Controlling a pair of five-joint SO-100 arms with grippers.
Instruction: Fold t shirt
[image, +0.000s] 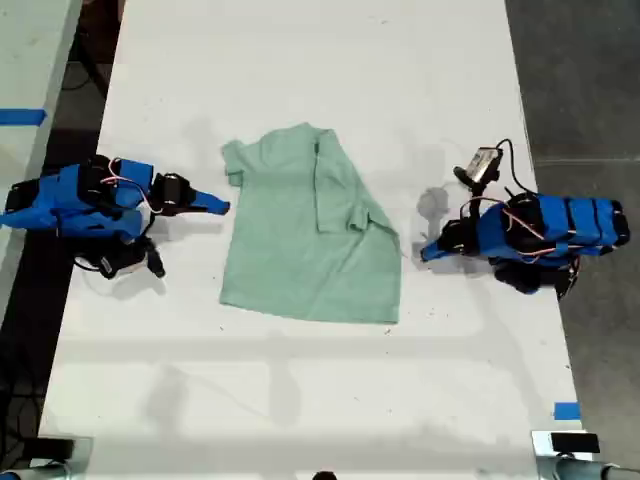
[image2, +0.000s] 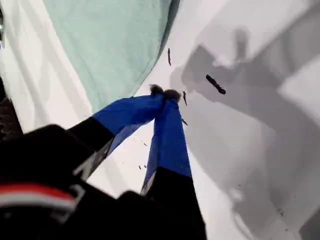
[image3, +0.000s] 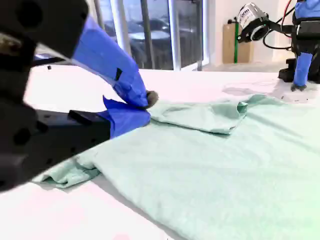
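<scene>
My first pincer (image2: 165, 94) is closed, its two blue jaws meeting at the tips with nothing between them. It hangs over bare white table (image2: 240, 165), just beside the edge of the shirt (image2: 115, 40) but not on the cloth. A few dark specks lie on the table around the tips. In the exterior view this pincer (image: 425, 250) is on the arm at that view's right and points toward the shirt's right edge. A small camera (image: 483, 162) with a cable stands out above that arm.

My second pincer (image3: 145, 102) is also closed, with the upper jaw down on the lower one. Its tips sit right at the shirt's edge beside a bunched sleeve. I cannot tell whether they touch the cloth. In the exterior view it (image: 222, 207) is on the arm at that view's left, level with the sleeve. Across the shirt (image3: 225, 165), the second wrist view shows the other arm and its camera (image3: 252, 22).

The shirt (image: 300, 250) lies flat in the middle of the table (image: 300, 400), between the two arms. Its collar is toward the exterior view's top and its hem toward that view's bottom. The side at that view's right is folded in over the body, sleeve and all, leaving a slanted edge. The sleeve at that view's left is still spread out. Blue tape (image: 566, 410) marks the table near the exterior view's lower right.
</scene>
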